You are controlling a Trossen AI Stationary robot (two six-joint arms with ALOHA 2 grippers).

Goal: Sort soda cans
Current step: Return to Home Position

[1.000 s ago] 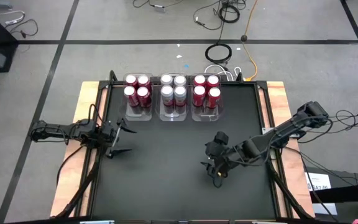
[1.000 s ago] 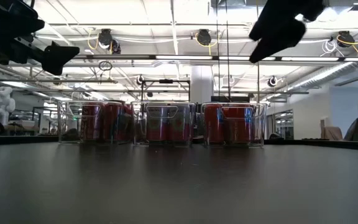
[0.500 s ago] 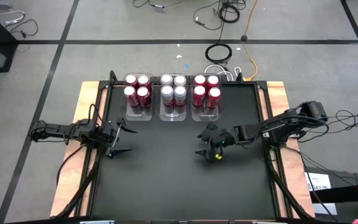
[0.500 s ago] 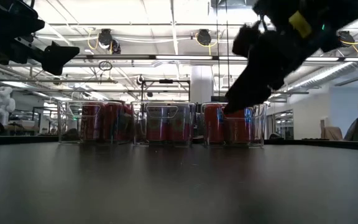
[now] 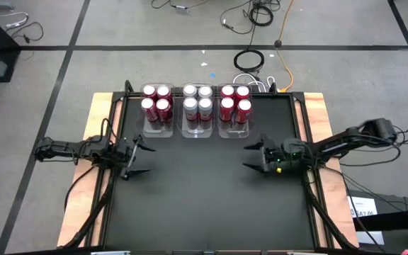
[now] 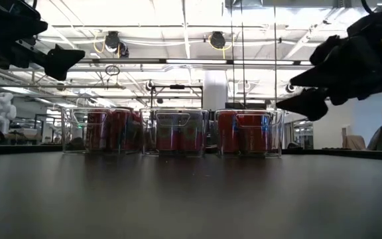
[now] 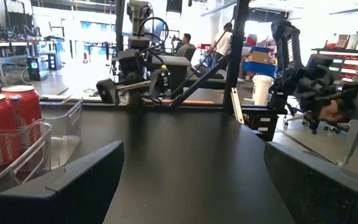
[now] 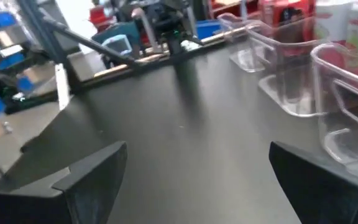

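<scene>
Right pincer (image 5: 248, 157) spread; back soda cans (image 6: 98, 130) partly hidden

Twelve soda cans (image 5: 205, 105) stand upright in three two-by-two clusters: red left, silver-white middle, red right.

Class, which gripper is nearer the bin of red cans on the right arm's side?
Right. The right gripper hovers close before that bin; the left gripper is across the table.

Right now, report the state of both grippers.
Left gripper: open, holding nothing, at the left edge of the table.
Right gripper: open, holding nothing, over the right side of the table.
</scene>
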